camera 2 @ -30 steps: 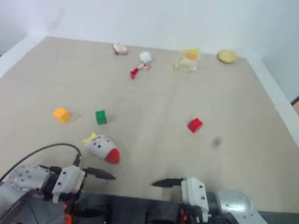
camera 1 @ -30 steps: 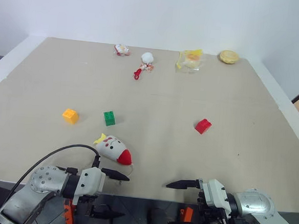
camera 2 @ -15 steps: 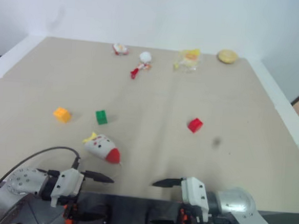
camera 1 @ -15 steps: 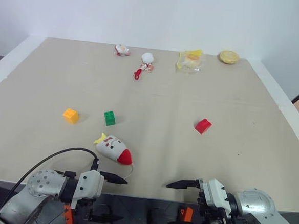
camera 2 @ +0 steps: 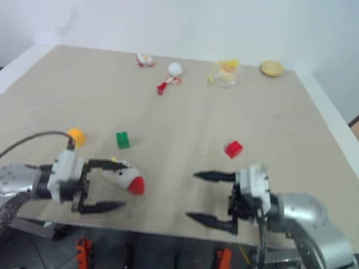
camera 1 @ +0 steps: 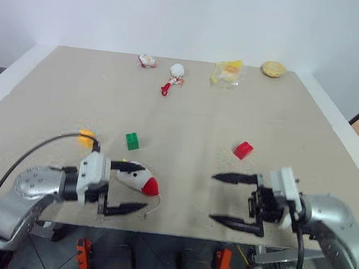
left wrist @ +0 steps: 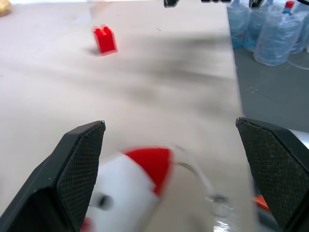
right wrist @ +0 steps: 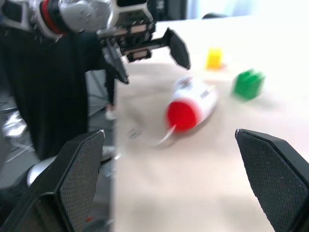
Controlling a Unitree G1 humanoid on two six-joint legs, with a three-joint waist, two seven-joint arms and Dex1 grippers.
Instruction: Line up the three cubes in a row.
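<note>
While green cube (camera 1: 131,141) sits apart, red cube (camera 1: 243,150) lies rightward.

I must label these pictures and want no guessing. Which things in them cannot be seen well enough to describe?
- Yellow-orange cube: in the left eye view the left gripper arm's black cable crosses it, and it is blurred.
- Trinkets at the table's far edge: too small to identify.
- White plush toy: in the left wrist view blurred and cut off by the edge.
- Green cube: in the right wrist view blurred; studs not readable.
</note>
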